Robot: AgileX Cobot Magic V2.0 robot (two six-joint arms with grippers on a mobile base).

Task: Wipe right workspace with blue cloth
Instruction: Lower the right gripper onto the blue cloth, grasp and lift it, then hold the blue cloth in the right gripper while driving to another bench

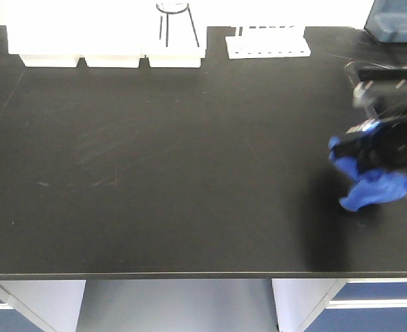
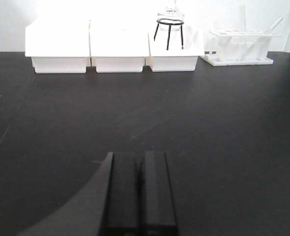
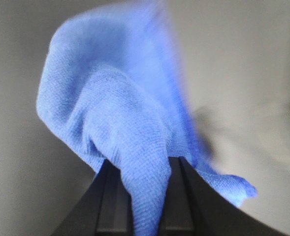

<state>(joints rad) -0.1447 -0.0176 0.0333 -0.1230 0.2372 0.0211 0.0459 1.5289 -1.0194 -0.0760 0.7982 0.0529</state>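
The blue cloth [image 1: 370, 187] is held up over the right side of the black table, in my right gripper [image 1: 372, 155]. In the right wrist view the cloth [image 3: 115, 113] fills the frame and a fold of it is pinched between the two black fingers [image 3: 184, 196]; the right gripper [image 3: 144, 169] is shut on it. The cloth hangs clear of the tabletop [image 1: 189, 173]. My left gripper [image 2: 137, 162] shows only in the left wrist view, its fingers pressed together and empty, well above table height, off the table's front left.
Three white bins [image 1: 110, 48] stand along the back edge, one with a glass flask on a black stand [image 1: 175, 24]. A white test-tube rack [image 1: 267, 43] is at the back middle. A dark blue device [image 1: 396, 21] sits at the back right corner.
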